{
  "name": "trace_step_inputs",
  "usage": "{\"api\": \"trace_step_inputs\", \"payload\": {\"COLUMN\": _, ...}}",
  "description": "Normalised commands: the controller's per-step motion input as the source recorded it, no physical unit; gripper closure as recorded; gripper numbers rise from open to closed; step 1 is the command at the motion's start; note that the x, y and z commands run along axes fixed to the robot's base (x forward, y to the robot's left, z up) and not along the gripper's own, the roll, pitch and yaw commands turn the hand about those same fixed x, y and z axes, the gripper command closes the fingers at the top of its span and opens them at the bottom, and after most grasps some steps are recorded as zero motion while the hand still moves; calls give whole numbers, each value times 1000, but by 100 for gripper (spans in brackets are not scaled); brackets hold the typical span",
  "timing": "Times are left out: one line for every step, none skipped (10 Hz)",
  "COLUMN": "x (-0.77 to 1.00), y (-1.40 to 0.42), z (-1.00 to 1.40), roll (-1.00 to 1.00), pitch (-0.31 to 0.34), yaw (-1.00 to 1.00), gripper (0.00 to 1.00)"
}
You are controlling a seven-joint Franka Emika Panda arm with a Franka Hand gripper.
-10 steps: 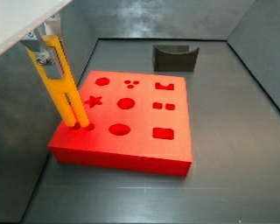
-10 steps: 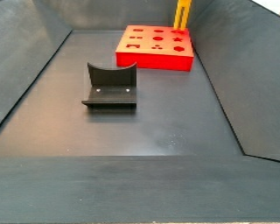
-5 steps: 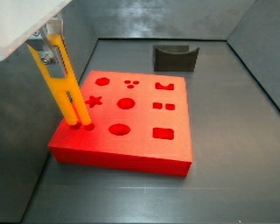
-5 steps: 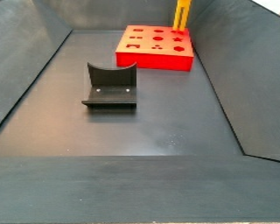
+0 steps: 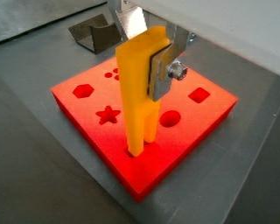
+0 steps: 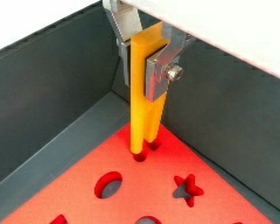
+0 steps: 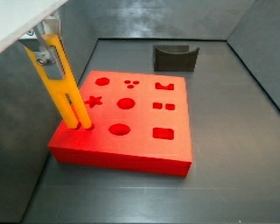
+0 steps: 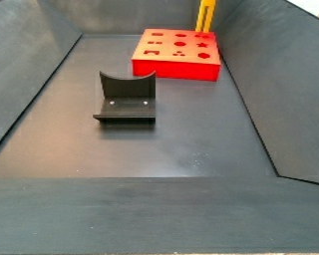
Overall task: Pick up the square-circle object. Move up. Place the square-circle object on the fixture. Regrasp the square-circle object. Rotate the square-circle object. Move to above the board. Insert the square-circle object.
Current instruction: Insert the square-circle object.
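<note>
The board (image 7: 129, 116) is seen lying flat on the dark floor (image 8: 175, 139), with the fixture (image 8: 125, 99) set well apart from it. At one corner of the board, the square-circle object (image 5: 142, 96) is held upright, its lower end just above the holes there. The gripper (image 6: 152, 61) is placed above that corner, its jaws closed on the upper part of the square-circle object.

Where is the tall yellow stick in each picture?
Wrist view: the square-circle object stands upright mid-picture, held by the pincer.
Wrist view: upright, its tip just above a hole of the board.
Side view: left, at the board's corner.
Side view: top, behind the board.
Shared landmark: the board.
</note>
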Motion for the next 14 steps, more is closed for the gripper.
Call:
{"api": "trace_step_inputs", "payload": {"x": 409, "y": -291, "z": -1000, "roll": 109, "pitch": 0, "yaw": 0, "gripper": 100}}
{"api": "trace_step_inputs", "payload": {"x": 406, "y": -300, "z": -1000, "roll": 96, "pitch": -6, "yaw": 0, "gripper": 100}}
{"api": "trace_step_inputs", "payload": {"x": 386, "y": -289, "z": -1000, "roll": 94, "pitch": -6, "yaw": 0, "gripper": 100}}
{"api": "trace_step_inputs", "payload": {"x": 334, "y": -89, "z": -1000, "roll": 59, "pitch": -1, "yaw": 0, "gripper": 100}}
{"api": "trace_step_inputs", "payload": {"x": 263, "y": 0, "z": -1000, "roll": 49, "pitch": 0, "yaw": -43, "gripper": 100}}
{"api": "trace_step_inputs", "payload": {"x": 334, "y": 37, "z": -1000, "roll": 50, "pitch": 0, "yaw": -91, "gripper": 100}}
{"api": "trace_step_inputs", "payload": {"x": 229, "y": 97, "z": -1000, "roll": 49, "pitch": 7, "yaw": -63, "gripper": 100}}
{"api": "trace_step_inputs", "payload": {"x": 131, "y": 137, "z": -1000, "roll": 57, "pitch": 67, "yaw": 0, "gripper": 100}}
{"api": "trace_step_inputs", "payload": {"x": 14, "y": 143, "z": -920, "roll": 94, "pitch": 100, "yaw": 0, "gripper": 100}}
{"api": "trace_step_inputs", "payload": {"x": -89, "y": 286, "z": -840, "roll": 79, "pitch": 94, "yaw": 0, "gripper": 100}}
{"api": "trace_step_inputs", "payload": {"x": -220, "y": 291, "z": -903, "roll": 0, "pitch": 54, "yaw": -34, "gripper": 100}}
{"api": "trace_step_inputs", "payload": {"x": -60, "y": 54, "z": -869, "roll": 47, "pitch": 0, "yaw": -17, "gripper": 100}}
{"api": "trace_step_inputs", "payload": {"x": 77, "y": 0, "z": -800, "roll": 36, "pitch": 17, "yaw": 0, "gripper": 100}}
{"api": "trace_step_inputs", "payload": {"x": 551, "y": 0, "z": -689, "roll": 0, "pitch": 0, "yaw": -37, "gripper": 100}}
